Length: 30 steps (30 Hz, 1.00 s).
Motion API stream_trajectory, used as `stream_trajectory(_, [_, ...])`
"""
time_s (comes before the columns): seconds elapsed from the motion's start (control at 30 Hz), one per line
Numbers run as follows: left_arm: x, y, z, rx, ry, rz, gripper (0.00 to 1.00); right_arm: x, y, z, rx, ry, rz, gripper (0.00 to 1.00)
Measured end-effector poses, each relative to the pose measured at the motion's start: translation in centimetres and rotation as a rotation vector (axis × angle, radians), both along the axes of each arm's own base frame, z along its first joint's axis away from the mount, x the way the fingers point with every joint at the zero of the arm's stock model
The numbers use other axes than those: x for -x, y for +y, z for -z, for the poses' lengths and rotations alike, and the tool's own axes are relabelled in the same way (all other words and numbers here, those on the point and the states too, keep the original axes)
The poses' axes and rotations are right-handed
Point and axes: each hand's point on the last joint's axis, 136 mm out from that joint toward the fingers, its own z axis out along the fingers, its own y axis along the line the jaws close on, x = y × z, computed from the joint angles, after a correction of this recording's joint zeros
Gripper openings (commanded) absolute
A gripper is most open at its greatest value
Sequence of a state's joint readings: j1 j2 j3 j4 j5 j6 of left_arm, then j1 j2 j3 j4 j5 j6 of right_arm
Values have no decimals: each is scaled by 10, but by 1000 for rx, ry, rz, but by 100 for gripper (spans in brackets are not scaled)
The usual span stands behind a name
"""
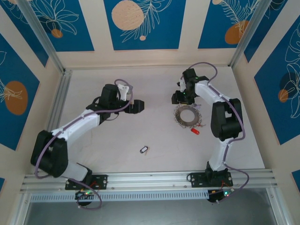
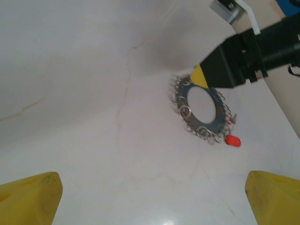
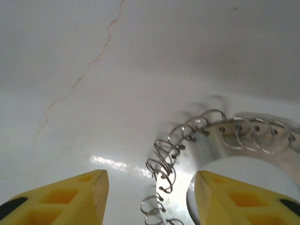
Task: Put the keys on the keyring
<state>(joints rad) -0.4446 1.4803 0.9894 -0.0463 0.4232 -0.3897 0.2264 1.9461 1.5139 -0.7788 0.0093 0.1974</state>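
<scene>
Two arms are seen reaching over the pale table (image 1: 108,157) in the top view. The left gripper (image 1: 136,107) is held near the middle of the table. Its yellow fingertips (image 2: 29,199) are spread to the edges of the left wrist view, and nothing is held between them.

The keyring is laid flat on the right half of the table, well apart from the left gripper. It is shown as a flat silvery ring with many small wire loops threaded through holes round its rim. A small red piece (image 1: 195,131) is found just beside the near edge of the keyring.

The right gripper (image 1: 180,97) is lowered at the far edge of the keyring. In the left wrist view one of its yellow fingertips (image 2: 198,78) is seen over the rim of the ring; whether metal is touched cannot be told. In the right wrist view its fingers (image 3: 70,197) are parted by a moderate gap, and the wire loops are seen on the table under that gap. Nothing is clamped.

A small dark object (image 1: 144,150) is left alone on the near part of the table, between the two arms.
</scene>
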Motion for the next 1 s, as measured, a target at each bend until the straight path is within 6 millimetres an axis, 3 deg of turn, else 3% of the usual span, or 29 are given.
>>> stream_trajectory(0.1, [-12,-1,18,-7,29,3,100,4,7,12,8,32,-17,52])
stream_trajectory(0.23, [-16,-5,33,-21,40,29,100,25,10,22,29,75,-36,52])
stream_trajectory(0.4, [-22,-11,34,-5,11,46,100,49,7,30,43,126,-43,52])
stream_trajectory(0.77, [-38,-22,31,27,-27,65,100,58,0,45,48,153,-35,44])
stream_trajectory(1.0, [-38,-24,27,40,-36,76,100,46,-9,46,30,123,-6,35])
